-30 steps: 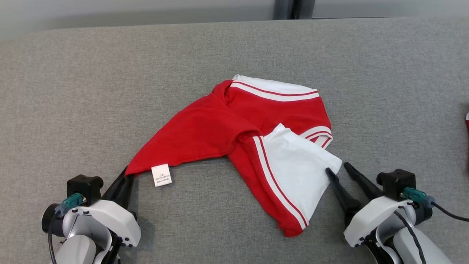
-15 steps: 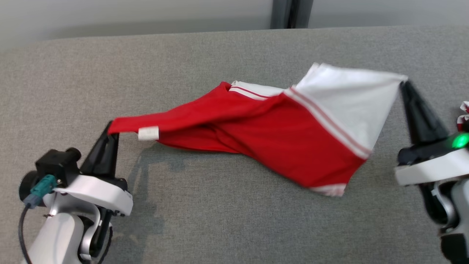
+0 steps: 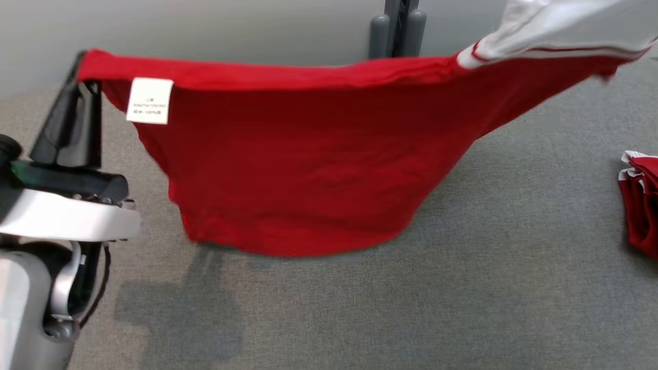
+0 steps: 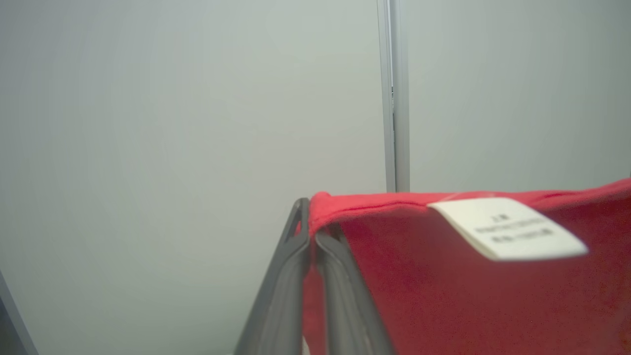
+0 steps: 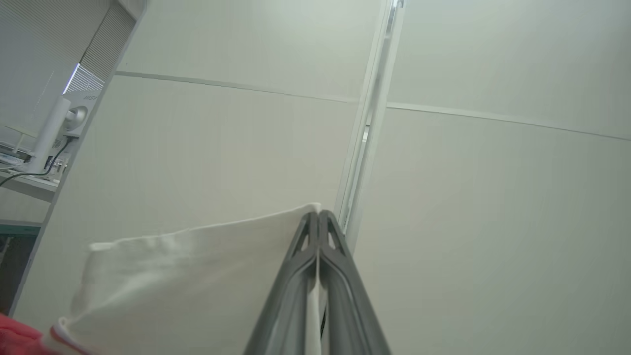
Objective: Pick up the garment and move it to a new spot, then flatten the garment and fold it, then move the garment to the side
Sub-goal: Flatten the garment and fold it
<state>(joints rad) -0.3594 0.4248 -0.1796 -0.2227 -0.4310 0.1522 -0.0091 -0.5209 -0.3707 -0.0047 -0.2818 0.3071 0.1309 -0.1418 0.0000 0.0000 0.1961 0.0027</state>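
The garment (image 3: 308, 164), red with a white striped part (image 3: 545, 25) at its right end, hangs stretched in the air above the grey table (image 3: 462, 288). My left gripper (image 3: 79, 64) is shut on its red top left corner, beside a white label (image 3: 149, 100). In the left wrist view the same gripper (image 4: 310, 222) pinches the red hem (image 4: 443, 276) with the label (image 4: 508, 229) close by. In the right wrist view my right gripper (image 5: 318, 217) is shut on the white corner of the garment (image 5: 197, 281), pointing up at a pale wall.
Another red and white garment (image 3: 640, 200) lies bunched at the table's right edge. A dark post (image 3: 398, 28) stands behind the table's far edge, in front of a pale wall. My left arm's shadow (image 3: 205, 303) falls on the table.
Both grippers have risen and spread apart, lifting the garment off the table until it hangs stretched. My right gripper closed on the white corner. The head camera has shifted too.
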